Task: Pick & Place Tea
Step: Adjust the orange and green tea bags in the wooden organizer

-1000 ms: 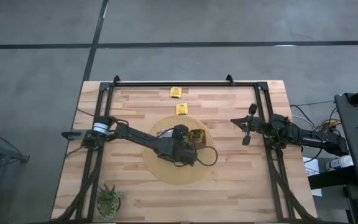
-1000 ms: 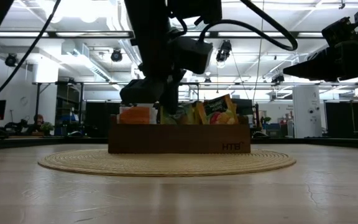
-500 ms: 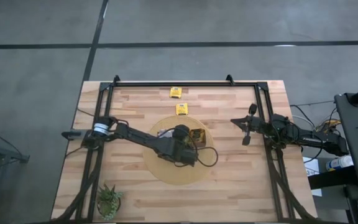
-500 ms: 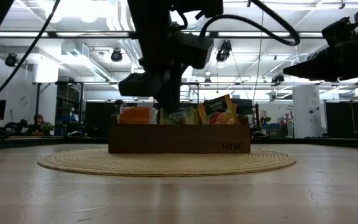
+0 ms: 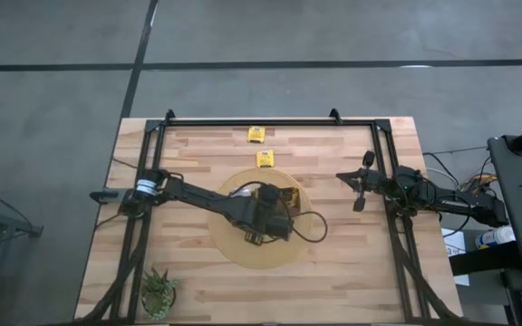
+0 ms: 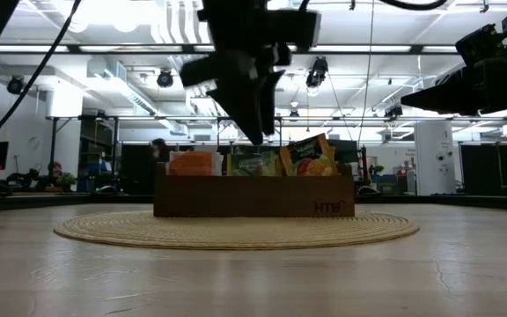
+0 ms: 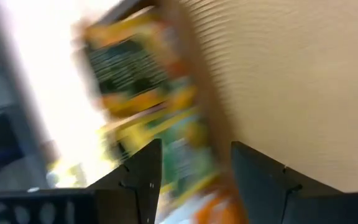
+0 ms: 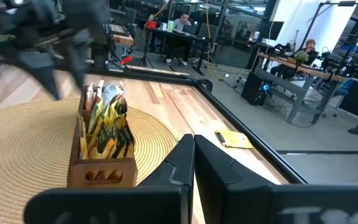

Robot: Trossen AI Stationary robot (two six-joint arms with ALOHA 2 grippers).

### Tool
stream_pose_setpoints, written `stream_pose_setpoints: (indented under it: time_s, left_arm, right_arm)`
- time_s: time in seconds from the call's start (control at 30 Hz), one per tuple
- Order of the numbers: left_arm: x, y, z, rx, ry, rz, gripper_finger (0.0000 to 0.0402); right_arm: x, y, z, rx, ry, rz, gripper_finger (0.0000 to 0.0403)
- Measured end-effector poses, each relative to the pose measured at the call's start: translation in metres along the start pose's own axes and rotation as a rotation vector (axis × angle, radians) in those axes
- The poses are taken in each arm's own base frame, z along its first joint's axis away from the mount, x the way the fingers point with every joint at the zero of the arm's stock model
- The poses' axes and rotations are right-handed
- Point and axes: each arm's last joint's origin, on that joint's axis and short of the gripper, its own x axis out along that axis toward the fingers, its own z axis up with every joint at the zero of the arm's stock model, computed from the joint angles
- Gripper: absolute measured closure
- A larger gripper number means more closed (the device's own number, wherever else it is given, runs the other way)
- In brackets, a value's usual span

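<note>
Wooden planks of the bench [image 5: 352,272] carry a round woven mat [image 6: 236,231] at the middle, where I see the brown box [image 6: 253,195] holding tea sachets [image 6: 304,157] upright, and two more yellow sachets [image 5: 265,158] lie flat near the far edge. My left end effector [image 6: 255,110] hangs just above the box with its fingers [image 7: 143,180] spread and nothing between them. My right end effector [image 5: 361,186] waits clenched and empty near the right edge, well apart from the box.
</note>
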Motion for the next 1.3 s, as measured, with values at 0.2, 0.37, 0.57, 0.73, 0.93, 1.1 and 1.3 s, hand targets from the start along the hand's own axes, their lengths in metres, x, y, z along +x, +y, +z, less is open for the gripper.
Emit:
stream_pose_setpoints:
  time_s: [0.2,0.37,0.57,0.73,0.93,1.1,1.3]
  left_arm:
    - [-0.002,-0.006,0.005,0.018,-0.088,-0.242,0.0218]
    - [0.003,0.000,0.009,0.011,-0.113,-0.166,0.0218]
    - [0.013,0.015,0.011,0.007,-0.103,-0.005,0.0218]
    - [0.019,0.027,0.011,-0.012,-0.116,0.014,0.0218]
    - [0.021,0.035,0.014,-0.050,-0.159,0.050,0.0218]
    - [0.021,0.041,0.018,-0.064,-0.178,0.137,0.0218]
    - [0.022,0.044,0.019,-0.076,-0.193,0.147,0.0218]
  right_arm:
    - [0.000,0.000,0.000,0.000,0.000,0.000,0.0394]
    - [0.000,0.000,0.000,0.000,0.000,0.000,0.0394]
    - [0.000,0.000,0.000,0.000,0.000,0.000,0.0394]
    - [0.000,0.000,0.000,0.000,0.000,0.000,0.0394]
    - [0.000,0.000,0.000,0.000,0.000,0.000,0.0394]
    - [0.000,0.000,0.000,0.000,0.000,0.000,0.0394]
    - [0.000,0.000,0.000,0.000,0.000,0.000,0.0394]
